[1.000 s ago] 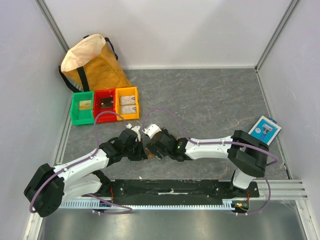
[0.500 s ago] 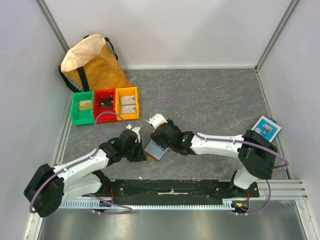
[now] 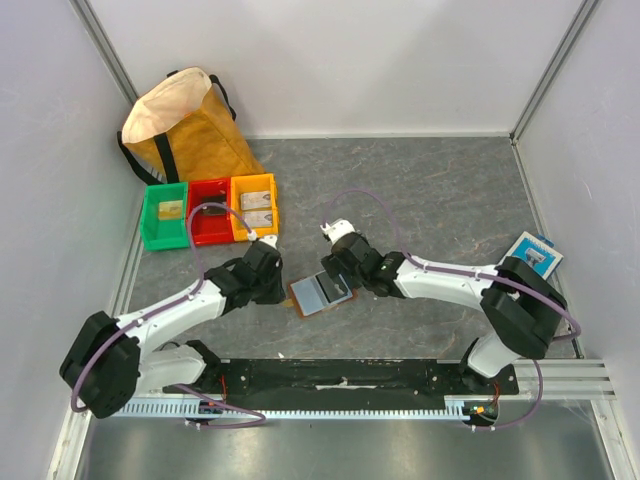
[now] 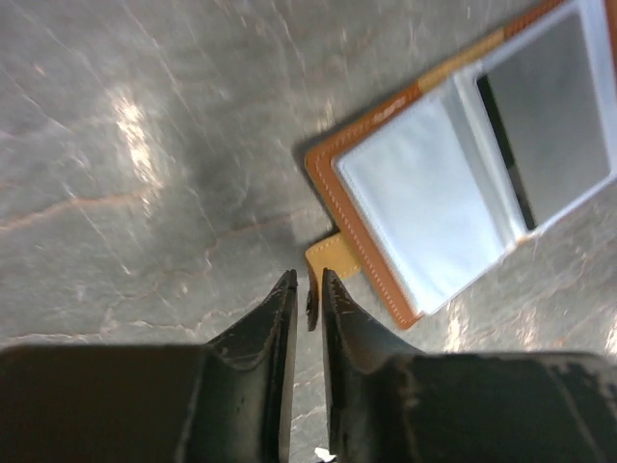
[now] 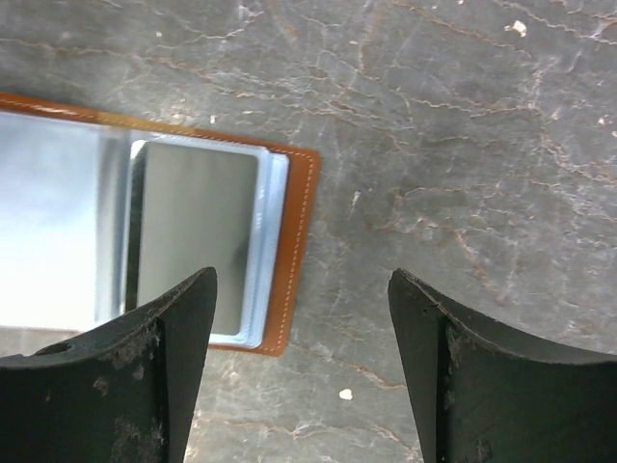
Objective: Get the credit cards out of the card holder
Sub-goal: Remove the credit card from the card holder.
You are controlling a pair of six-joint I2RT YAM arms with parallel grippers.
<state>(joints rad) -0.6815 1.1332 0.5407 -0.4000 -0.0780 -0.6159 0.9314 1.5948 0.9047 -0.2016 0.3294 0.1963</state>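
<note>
holder (image 3: 320, 291) open flat on table (image 3: 430, 200), between my pincers | card (image 5: 198, 236) in its sleeve | my left pincer (image 4: 308, 282) clenched, tips beside tab (image 4: 333, 258) | my right pincer (image 5: 301, 280) released above holder's edge

- Your card holder (image 4: 453, 174): tan stitched leather rim, glossy reflective plastic sleeves inside.
- The desk (image 4: 145, 145) you work on: grey, veined, stone-like, faintly shiny.
- Lower frame, your fingers (image 5: 164, 367): black, matt, scuffed.

I have my left gripper (image 4: 307, 282) pinched almost closed, apparently on nothing. My right gripper (image 5: 301, 278) is spread wide. The left arm (image 3: 165, 318) and right arm (image 3: 440, 278) stretch inward toward each other.
</note>
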